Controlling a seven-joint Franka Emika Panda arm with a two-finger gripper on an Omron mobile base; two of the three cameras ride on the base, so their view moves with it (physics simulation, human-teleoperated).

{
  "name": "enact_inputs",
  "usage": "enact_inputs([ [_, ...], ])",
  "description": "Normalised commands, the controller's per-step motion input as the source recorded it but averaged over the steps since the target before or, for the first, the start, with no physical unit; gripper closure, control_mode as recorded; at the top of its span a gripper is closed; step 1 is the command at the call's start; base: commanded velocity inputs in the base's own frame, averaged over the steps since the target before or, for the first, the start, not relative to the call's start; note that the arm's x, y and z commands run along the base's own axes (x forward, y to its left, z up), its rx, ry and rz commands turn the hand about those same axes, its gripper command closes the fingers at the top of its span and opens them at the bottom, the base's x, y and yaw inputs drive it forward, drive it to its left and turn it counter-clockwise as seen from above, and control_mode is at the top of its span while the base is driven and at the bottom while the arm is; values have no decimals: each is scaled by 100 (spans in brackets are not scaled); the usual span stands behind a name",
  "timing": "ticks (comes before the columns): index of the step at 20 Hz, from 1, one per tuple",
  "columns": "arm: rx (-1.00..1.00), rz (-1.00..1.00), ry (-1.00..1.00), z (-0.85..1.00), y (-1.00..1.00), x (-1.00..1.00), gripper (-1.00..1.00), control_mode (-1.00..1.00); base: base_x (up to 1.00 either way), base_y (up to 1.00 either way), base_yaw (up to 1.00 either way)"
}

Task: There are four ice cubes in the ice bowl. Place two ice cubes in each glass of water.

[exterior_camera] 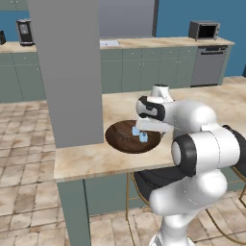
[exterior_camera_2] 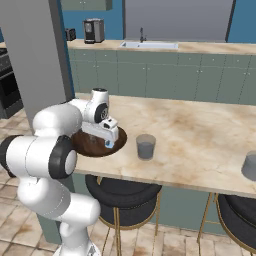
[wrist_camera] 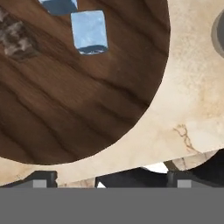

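Note:
The ice bowl (exterior_camera: 120, 139), wide and dark brown, sits on the island counter near its front left corner. Two pale blue ice cubes (exterior_camera: 140, 134) lie inside it. In the hand view one ice cube (wrist_camera: 89, 31) lies on the wooden bowl (wrist_camera: 65, 100), and a second cube (wrist_camera: 59, 5) is cut off by the top edge. My gripper (wrist_camera: 111, 179) hangs just above the bowl's rim, open, with nothing between its tips. One glass of water (exterior_camera_2: 145, 146) stands to the right of the bowl. The other glass (exterior_camera_2: 250, 166) is far right, near the counter's front edge.
The marble island counter (exterior_camera_2: 200, 130) stretches wide to the right of the bowl. A grey pillar (exterior_camera: 67, 72) rises at the counter's left end. Dark bar stools (exterior_camera_2: 125, 192) stand under the front edge. Cabinets, a sink and appliances line the back wall.

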Motion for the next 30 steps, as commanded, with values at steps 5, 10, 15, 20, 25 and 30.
enact_inputs([
  [5,0,0,-12,-21,0,21,-100,-100,0,0,0],
  [10,0,0,-4,-11,0,30,-100,-100,0,0,0],
  [15,0,0,-1,-17,0,38,-100,-100,0,0,0],
  [20,0,0,0,-16,0,33,-100,-100,0,0,0],
  [25,0,0,0,-17,0,28,-100,-100,0,0,0],
  [30,-3,0,0,-28,0,22,-100,-100,0,0,0],
])
